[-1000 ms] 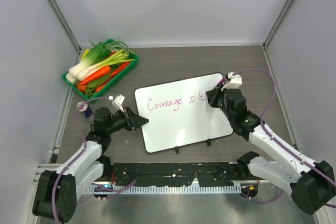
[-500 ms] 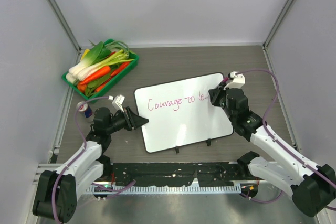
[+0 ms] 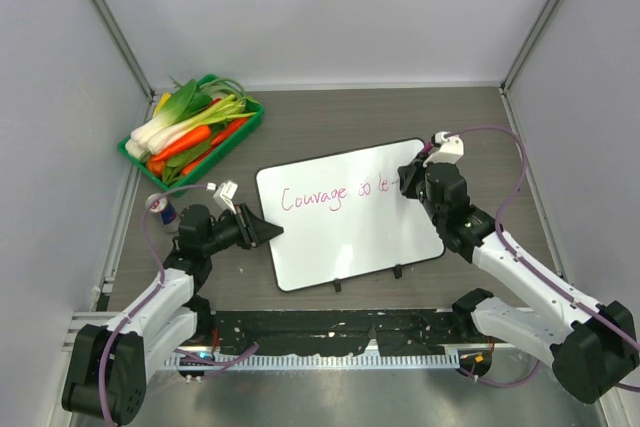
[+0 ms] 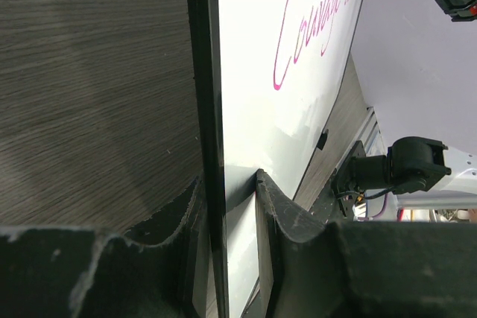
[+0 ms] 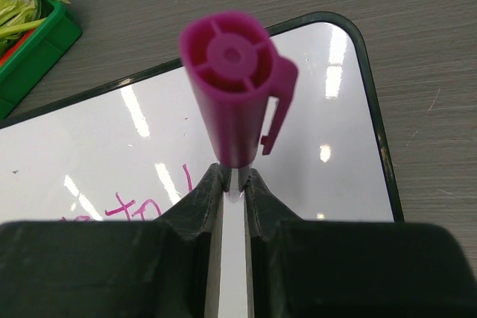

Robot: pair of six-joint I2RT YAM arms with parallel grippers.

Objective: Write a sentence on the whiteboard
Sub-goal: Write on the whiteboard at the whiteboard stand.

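Magenta sentence (image 3: 333, 195) is partly down: reads roughly "Courage to le", with the last word unfinished as far as I can judge. It runs from the left part of the whiteboard (image 3: 350, 242) to about two thirds across, so there is white space left toward the right edge. What's left, by my estimate: finish that word, lift off, and cap or park the pen.

My right gripper (image 5: 232, 176) is clenched on the marker (image 5: 232, 87). Its capped back end points up at the wrist cam and its tip is down at the end of the writing. I can't tell if the tip actually touches.

My left gripper (image 3: 267, 231) is pinched on the board's left edge, with the black frame between the fingers, holding it steady.

Board stands propped at a slant mid-table, slightly skewed, with two black clips (image 3: 397, 271) on the near long edge. Surface is glossy, and ceiling-light glare shows in the right wrist view.

Table (image 3: 330, 117) is dark wood-grain and matte. Plain white walls (image 3: 300, 7) stand on three sides, with metal posts in the corners.

Green tray (image 3: 252, 121) of vegetables (image 3: 185, 122) sits far left, well apart from the board. A small can (image 3: 167, 211) stands near my left arm. Neither is in the writing path.
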